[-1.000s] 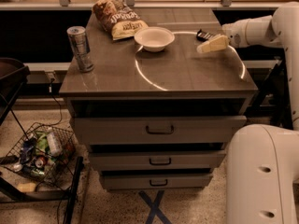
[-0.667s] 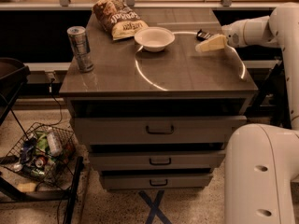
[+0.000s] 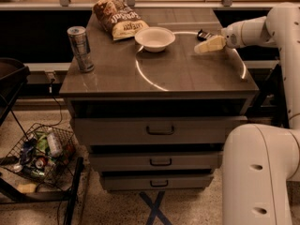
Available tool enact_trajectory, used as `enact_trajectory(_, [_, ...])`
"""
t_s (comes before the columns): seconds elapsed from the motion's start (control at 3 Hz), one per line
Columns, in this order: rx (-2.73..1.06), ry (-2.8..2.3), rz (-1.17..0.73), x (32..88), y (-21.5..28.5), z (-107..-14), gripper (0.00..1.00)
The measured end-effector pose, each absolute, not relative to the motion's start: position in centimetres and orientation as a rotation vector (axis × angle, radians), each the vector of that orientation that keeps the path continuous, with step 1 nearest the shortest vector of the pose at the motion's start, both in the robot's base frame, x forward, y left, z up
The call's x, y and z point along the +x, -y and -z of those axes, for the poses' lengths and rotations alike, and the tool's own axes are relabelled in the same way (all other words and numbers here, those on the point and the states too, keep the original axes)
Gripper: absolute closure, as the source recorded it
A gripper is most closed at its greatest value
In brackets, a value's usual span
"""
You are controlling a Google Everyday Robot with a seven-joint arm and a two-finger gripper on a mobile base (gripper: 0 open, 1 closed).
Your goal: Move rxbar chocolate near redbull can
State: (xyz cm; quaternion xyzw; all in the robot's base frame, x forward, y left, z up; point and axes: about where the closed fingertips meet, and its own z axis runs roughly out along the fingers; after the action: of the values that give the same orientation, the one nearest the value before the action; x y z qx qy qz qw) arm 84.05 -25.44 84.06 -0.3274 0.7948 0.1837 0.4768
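The rxbar chocolate (image 3: 204, 33) is a small black bar lying at the far right of the table top; only part of it shows, just behind my gripper. My gripper (image 3: 209, 45) is a pale wedge low over the table's right side, reaching in from the right and pointing left, right in front of the bar. Whether it touches the bar does not show. The redbull can (image 3: 80, 48) stands upright near the table's left edge, far from the bar.
A white bowl (image 3: 154, 38) sits at the back middle, with a crinkled brown chip bag (image 3: 119, 18) behind it to the left. The grey table (image 3: 159, 76) has drawers below. A wire basket of bottles (image 3: 40, 156) stands on the floor left. My arm's white base (image 3: 260, 172) fills the lower right.
My gripper has edged slightly to the left beside the black bar. The can, the bowl and the chip bag have not moved.
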Motion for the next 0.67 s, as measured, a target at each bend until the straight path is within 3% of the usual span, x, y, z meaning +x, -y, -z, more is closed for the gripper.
enact_trajectory(0.33, [-0.78, -1.975, -0.454, 84.04, 25.84, -83.11, 0.0])
enact_trajectory(0.67, [-0.785, -1.977, -0.462, 84.22, 25.35, -82.72, 0.26])
